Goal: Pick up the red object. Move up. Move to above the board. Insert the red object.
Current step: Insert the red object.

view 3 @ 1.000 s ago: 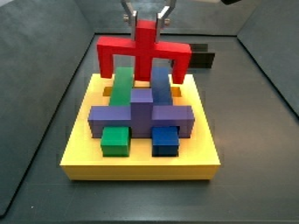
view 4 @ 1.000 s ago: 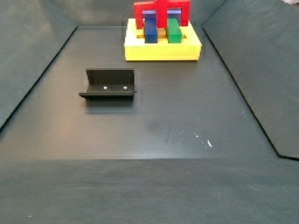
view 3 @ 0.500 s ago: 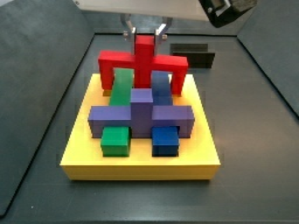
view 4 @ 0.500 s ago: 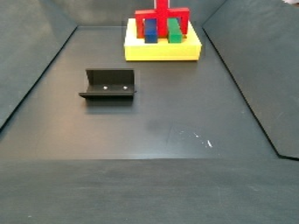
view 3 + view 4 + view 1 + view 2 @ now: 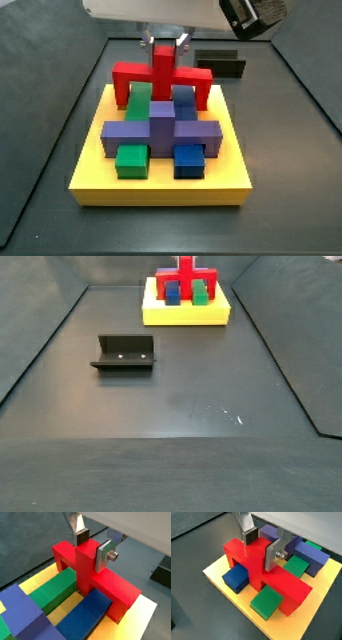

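Wrist views: gripper [image 5: 91, 547] clenched on red object [image 5: 90, 572], straddling green block [image 5: 50, 594] and blue block [image 5: 90, 614].
Side views: red object [image 5: 162, 78] low over board [image 5: 160, 185]; fixture [image 5: 124, 353] on counter.
Risk: misaligned legs could jam.

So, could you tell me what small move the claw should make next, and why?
Probably a little further straight down, then release. The claw is shut on the upright stem of the red object, whose legs straddle the green bar and blue bar on the yellow board. Whether the legs are fully seated cannot be told.
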Robot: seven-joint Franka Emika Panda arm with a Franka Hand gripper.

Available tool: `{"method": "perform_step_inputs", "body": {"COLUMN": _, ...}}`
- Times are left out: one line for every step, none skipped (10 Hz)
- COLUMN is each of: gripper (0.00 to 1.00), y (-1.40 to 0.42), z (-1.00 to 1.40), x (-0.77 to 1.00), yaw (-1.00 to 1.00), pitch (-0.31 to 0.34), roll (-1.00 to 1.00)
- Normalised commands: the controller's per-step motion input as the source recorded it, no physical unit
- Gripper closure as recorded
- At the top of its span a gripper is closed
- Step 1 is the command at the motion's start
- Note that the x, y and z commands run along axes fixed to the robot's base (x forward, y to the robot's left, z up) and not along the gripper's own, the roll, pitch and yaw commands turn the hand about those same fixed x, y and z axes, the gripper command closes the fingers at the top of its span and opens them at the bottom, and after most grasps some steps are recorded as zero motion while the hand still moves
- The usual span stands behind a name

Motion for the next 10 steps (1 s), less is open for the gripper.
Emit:
{"method": "perform_step_inputs", "body": {"gripper": 1.0, "y": -0.12, "z": -0.21, "x": 0.03, "yaw": 0.15, "pitch": 0.0, "roll": 0.18}}
{"method": "perform_step_inputs", "body": {"gripper": 1.0, "y": -0.08, "z": -0.21, "x": 0.01, "yaw": 0.13, "pitch": 0.0, "roll": 0.13}}
{"method": "perform_step_inputs", "body": {"gripper": 1.0, "y": -0.09, "z": -0.21, "x": 0.03, "yaw": 0.12, "pitch": 0.0, "roll": 0.13}}
{"method": "perform_step_inputs", "body": {"gripper": 1.0, "y": 0.0, "z": -0.23, "x": 0.0, "yaw": 0.05, "pitch": -0.007, "roll": 0.11}}
{"method": "perform_step_inputs", "body": {"gripper": 1.0, "y": 0.05, "z": -0.26, "x": -0.03, "yaw": 0.0, "pitch": -0.051, "roll": 0.02}}
{"method": "perform_step_inputs", "body": {"gripper": 1.0, "y": 0.13, "z": -0.33, "x": -0.11, "yaw": 0.0, "pitch": -0.099, "roll": 0.0}}
{"method": "perform_step_inputs", "body": {"gripper": 1.0, "y": 0.14, "z": -0.44, "x": -0.14, "yaw": 0.0, "pitch": -0.163, "roll": 0.0}}
{"method": "perform_step_inputs", "body": {"gripper": 1.0, "y": 0.1, "z": -0.5, "x": -0.07, "yaw": 0.0, "pitch": -0.171, "roll": 0.0}}
{"method": "perform_step_inputs", "body": {"gripper": 1.0, "y": 0.11, "z": -0.7, "x": -0.02, "yaw": 0.0, "pitch": -0.259, "roll": -0.04}}
{"method": "perform_step_inputs", "body": {"gripper": 1.0, "y": -0.05, "z": -0.39, "x": 0.0, "yaw": 0.0, "pitch": -0.14, "roll": 0.01}}
